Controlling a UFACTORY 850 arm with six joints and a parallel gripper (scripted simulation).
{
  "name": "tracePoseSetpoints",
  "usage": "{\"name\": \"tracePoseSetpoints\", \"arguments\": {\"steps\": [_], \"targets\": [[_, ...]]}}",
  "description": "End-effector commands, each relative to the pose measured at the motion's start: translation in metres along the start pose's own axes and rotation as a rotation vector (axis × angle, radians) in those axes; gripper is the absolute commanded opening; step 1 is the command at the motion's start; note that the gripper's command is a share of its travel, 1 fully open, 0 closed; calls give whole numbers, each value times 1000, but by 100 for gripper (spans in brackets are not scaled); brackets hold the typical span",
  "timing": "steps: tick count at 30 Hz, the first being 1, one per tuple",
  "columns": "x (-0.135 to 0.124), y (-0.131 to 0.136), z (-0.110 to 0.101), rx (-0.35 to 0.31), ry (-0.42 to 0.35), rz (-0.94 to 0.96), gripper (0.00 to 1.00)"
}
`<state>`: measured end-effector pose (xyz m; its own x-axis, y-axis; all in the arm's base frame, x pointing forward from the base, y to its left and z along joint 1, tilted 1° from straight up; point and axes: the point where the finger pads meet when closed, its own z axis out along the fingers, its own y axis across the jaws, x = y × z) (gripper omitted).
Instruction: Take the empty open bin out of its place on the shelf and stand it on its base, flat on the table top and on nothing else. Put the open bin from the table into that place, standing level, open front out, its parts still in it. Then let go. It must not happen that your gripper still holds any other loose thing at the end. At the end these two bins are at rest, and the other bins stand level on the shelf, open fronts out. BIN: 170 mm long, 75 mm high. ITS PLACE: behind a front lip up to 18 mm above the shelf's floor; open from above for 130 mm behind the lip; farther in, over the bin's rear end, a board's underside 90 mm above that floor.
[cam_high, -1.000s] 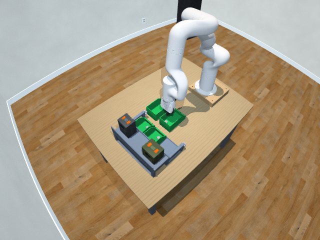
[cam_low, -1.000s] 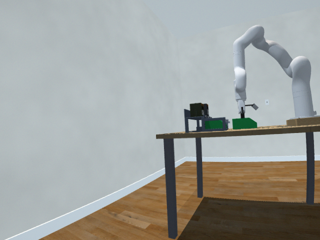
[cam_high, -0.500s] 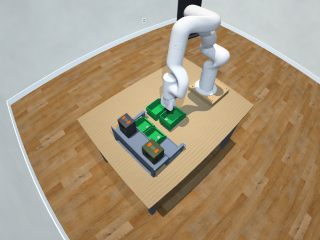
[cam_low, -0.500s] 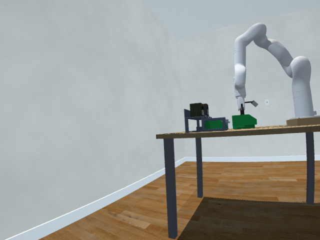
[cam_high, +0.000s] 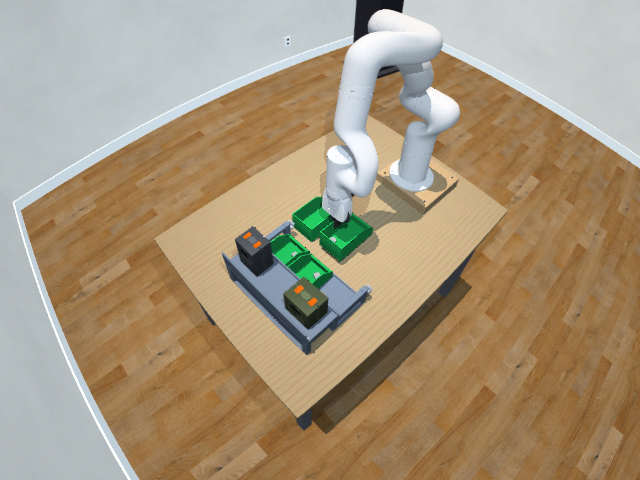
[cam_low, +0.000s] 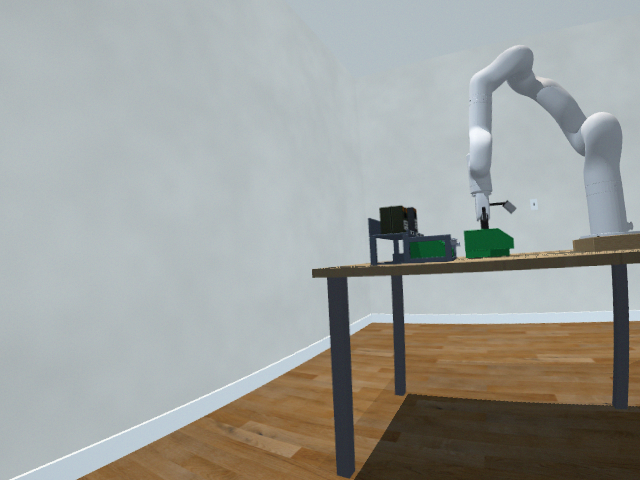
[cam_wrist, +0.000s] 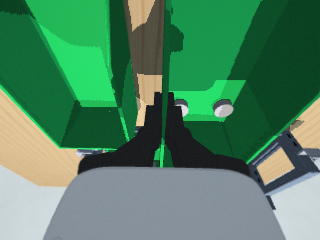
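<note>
"Green open-fronted bin with pale round parts (cam_high: 332, 239) (cam_wrist: 223, 108) inside (cam_high: 356, 232) (cam_low: 480, 242) (cam_wrist: 210, 50): located before the blue-grey shelf (cam_high: 354, 304) (cam_low: 373, 250) (cam_wrist: 298, 161), beside the empty green bin (cam_high: 310, 217) (cam_low: 500, 253) (cam_wrist: 75, 60). What does the black two-finger gripper (cam_high: 338, 223) (cam_low: 484, 219) (cam_wrist: 163, 103) do?"

"Its fingers are clamped on the thin side wall nearest the empty bin, one finger inside and one outside."

"Is the base raised?"

"Probably slightly; the exterior view shows green beneath its front, apparently the empty bin. Clearance under the rear cannot be told."

"How is the lift best made?"

"Straight up and slowly. With the hold on one side wall, the far side may sag, and the parts may slide. The bin should rise well over the shelf's lip before moving sideways to the vacant end bay, below the olive box (cam_high: 306, 302). There the rear goes in low beneath the board, then the base settles level behind the lip."

"And orientation?"

"Long axis: from shelf towards arm base. The high rear faces the shelf, the sloped open front faces the arm. That heading already suits the bay, so little turning seems needed."
</note>
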<state>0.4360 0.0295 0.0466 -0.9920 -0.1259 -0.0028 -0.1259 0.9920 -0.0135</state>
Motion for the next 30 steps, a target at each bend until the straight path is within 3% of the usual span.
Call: {"name": "tracePoseSetpoints", "arguments": {"steps": [1, 12, 20, 30], "targets": [[0, 17, 0, 0, -2, 0, 0], [6, 101, 2, 0, -2, 2, 0], [8, 128, 3, 0, -2, 2, 0], [9, 130, 3, 0, -2, 2, 0]]}}
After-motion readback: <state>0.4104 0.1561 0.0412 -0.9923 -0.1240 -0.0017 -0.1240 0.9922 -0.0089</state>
